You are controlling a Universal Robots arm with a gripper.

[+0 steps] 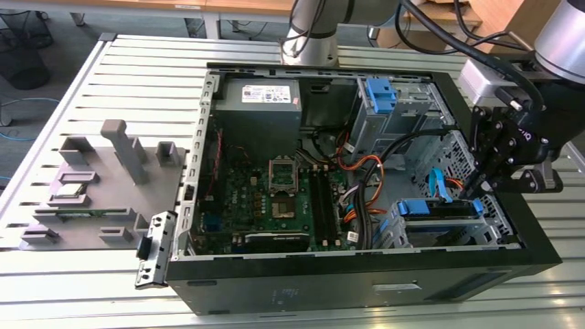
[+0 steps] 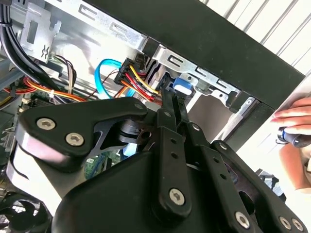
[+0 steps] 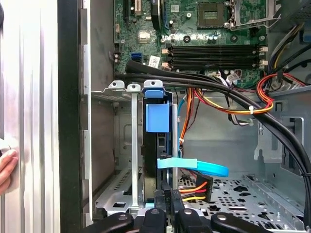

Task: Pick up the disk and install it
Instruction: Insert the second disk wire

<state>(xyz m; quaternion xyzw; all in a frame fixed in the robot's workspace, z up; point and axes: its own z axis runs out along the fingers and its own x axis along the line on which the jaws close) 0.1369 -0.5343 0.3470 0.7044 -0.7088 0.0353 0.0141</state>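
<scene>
Blue-framed disk (image 3: 156, 127) sits seated in the case's drive cage (image 1: 437, 221); I hold the jaws pressed together at its rear edge, installation apparently near complete

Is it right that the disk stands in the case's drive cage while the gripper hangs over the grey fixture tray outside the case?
Not quite. The disk does stand in the drive cage, but the gripper hangs over that cage inside the case, not over the grey fixture tray, as the exterior view shows.
</scene>
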